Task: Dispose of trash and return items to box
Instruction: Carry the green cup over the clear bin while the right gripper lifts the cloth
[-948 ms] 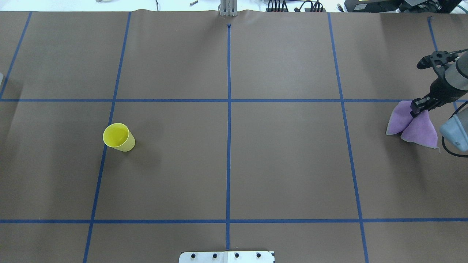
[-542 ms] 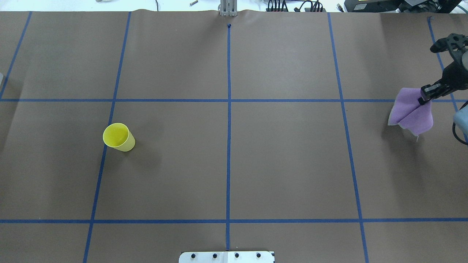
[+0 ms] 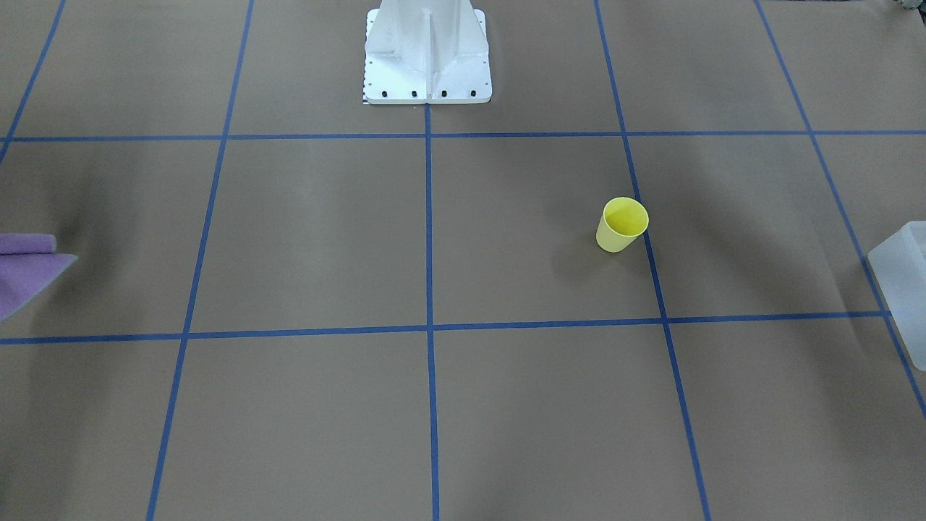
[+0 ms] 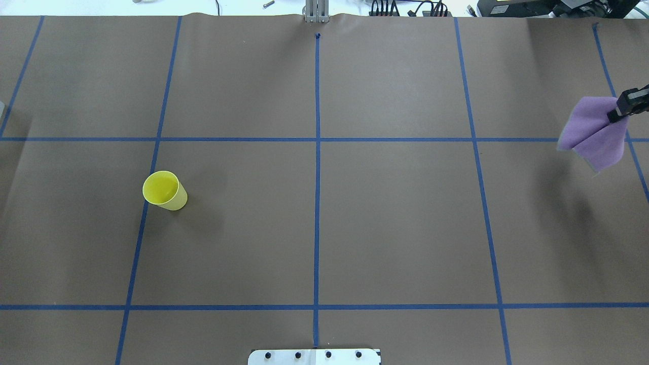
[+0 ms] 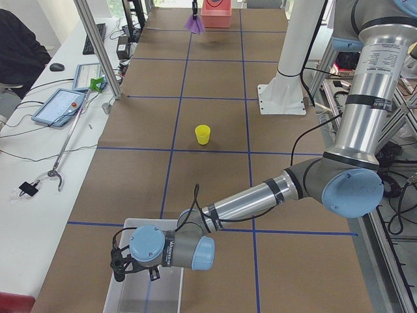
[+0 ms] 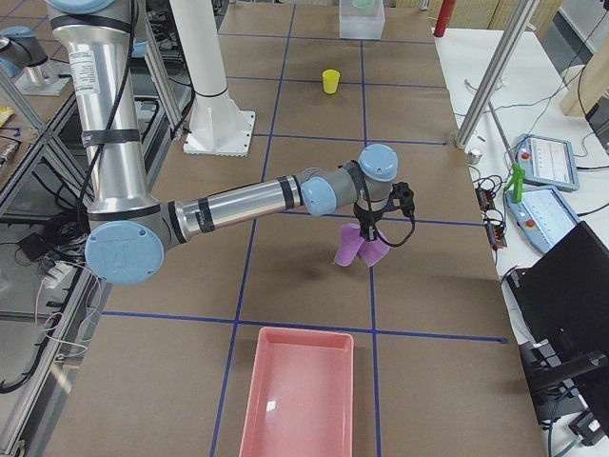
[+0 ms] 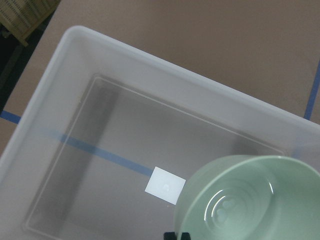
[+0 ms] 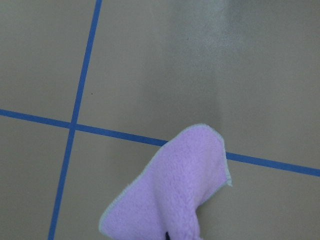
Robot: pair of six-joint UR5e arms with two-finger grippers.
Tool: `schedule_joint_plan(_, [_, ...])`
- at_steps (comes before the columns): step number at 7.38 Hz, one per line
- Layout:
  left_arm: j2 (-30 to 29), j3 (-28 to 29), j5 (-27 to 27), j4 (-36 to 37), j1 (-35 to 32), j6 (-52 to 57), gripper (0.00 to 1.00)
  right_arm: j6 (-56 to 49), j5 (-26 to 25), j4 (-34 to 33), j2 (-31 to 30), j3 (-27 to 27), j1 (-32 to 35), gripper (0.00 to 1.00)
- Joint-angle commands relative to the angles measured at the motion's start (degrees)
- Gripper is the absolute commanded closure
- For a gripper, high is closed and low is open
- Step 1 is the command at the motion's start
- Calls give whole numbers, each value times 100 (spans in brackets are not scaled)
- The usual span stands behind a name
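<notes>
My right gripper (image 4: 627, 104) is shut on a purple cloth (image 4: 593, 132) and holds it hanging above the table at the far right; the cloth also shows in the right wrist view (image 8: 175, 195) and the exterior right view (image 6: 357, 249). The frosted-white box (image 7: 75, 100) stands at the table's left end (image 5: 117, 297). My left gripper (image 5: 133, 264) is over the box. In the left wrist view a pale green bowl (image 7: 250, 200) is at its fingertip, rim pinched, inside the box's outline. A yellow cup (image 4: 165, 190) stands upright on the left half.
A pink tray (image 6: 300, 390) lies on the table at the robot's right end, beyond the cloth. The white robot base (image 3: 427, 51) stands at the table's near middle. Blue tape lines grid the brown table cover.
My right gripper has lifted the purple cloth off the table and carried it rightward and farther from the robot. The yellow cup has not moved.
</notes>
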Motion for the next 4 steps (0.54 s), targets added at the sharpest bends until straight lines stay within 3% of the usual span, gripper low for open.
schedule_joint_plan(1, [50,153,-7,-272,405,-283,100,-9,-30,-830,-30,626,330,100])
schedule_joint_plan(2, [67,162,-7,-272,432,-291,100,-26,-57,-842,-152,653,488,100])
schedule_joint_plan(3, [76,232,2,-342,485,-230,1,-87,-153,-833,-318,758,672,100])
schedule_joint_plan(4, [120,241,2,-638,485,-256,1,-97,-154,-833,-433,837,944,100])
